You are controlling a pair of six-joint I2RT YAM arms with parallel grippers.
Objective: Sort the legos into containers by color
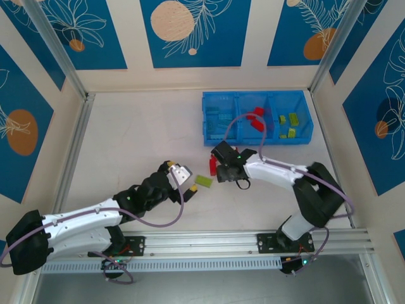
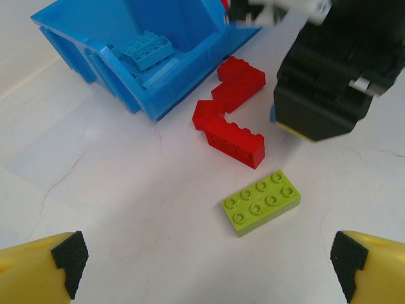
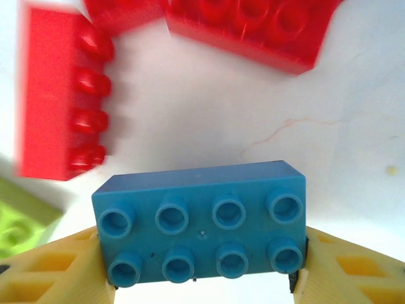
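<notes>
Tabletop (image 1: 139,139): right fingers (image 3: 50,266) grip blue brick (image 3: 199,221), studs up, long axis spanning them; left fingers (image 2: 38,266) wide.

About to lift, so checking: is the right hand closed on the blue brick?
Shut on it: the right hand has a yellow finger against each short end of the blue brick.

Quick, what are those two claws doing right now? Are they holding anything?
Left gripper: open, holding nothing.
Right gripper: closed on a blue brick, one finger against each end.
</notes>
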